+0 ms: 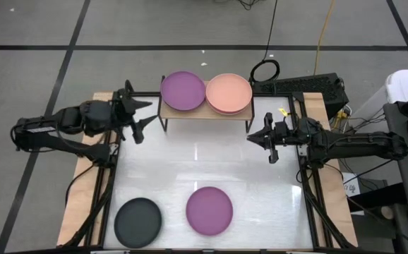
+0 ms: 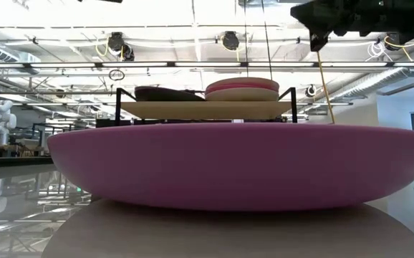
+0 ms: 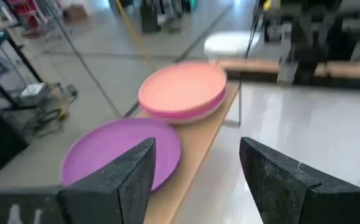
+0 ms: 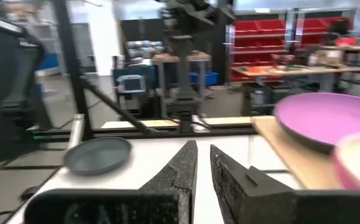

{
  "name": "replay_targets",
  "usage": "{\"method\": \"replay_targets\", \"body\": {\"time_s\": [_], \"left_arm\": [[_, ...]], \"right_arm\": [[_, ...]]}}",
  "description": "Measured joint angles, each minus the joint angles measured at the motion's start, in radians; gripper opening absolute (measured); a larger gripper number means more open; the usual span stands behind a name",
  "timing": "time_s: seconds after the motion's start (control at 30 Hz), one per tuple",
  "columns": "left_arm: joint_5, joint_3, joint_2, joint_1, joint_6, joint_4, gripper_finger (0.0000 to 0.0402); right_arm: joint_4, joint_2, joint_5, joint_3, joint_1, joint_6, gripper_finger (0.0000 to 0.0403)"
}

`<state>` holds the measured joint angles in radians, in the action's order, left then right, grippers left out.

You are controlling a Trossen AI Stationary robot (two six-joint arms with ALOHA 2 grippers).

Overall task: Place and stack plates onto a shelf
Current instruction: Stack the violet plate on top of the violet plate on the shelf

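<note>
The light-wood shelf [image 1: 204,113] stands at the table's far edge. On its left half lies a purple plate [image 1: 183,90], which also shows in the left wrist view [image 3: 121,152]. On its right half is a stack topped by a salmon pink plate [image 1: 229,92], also in the left wrist view [image 3: 183,90]. A black plate [image 1: 138,221] and a purple plate [image 1: 210,210] lie flat on the table near its front edge. My left gripper [image 1: 144,115] is open and empty, just left of the shelf. My right gripper [image 1: 255,137] is shut and empty, right of the shelf's near corner.
The white table top [image 1: 204,166] between the shelf and the two near plates is bare. The shelf's thin black legs [image 1: 163,121] stand close to my left gripper. Cables and a dark box [image 1: 310,88] lie behind the table's far right corner.
</note>
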<state>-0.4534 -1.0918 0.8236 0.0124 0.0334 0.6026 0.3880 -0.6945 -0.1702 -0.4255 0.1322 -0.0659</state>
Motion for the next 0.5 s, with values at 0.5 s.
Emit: {"method": "replay_targets", "body": {"time_s": [0.5], "left_arm": [[0.007, 0.486, -0.14, -0.109, 0.05, -0.719, 0.0236]], "right_arm": [[-0.014, -0.246, -0.014, -0.104, -0.154, 0.04, 0.0031]]}}
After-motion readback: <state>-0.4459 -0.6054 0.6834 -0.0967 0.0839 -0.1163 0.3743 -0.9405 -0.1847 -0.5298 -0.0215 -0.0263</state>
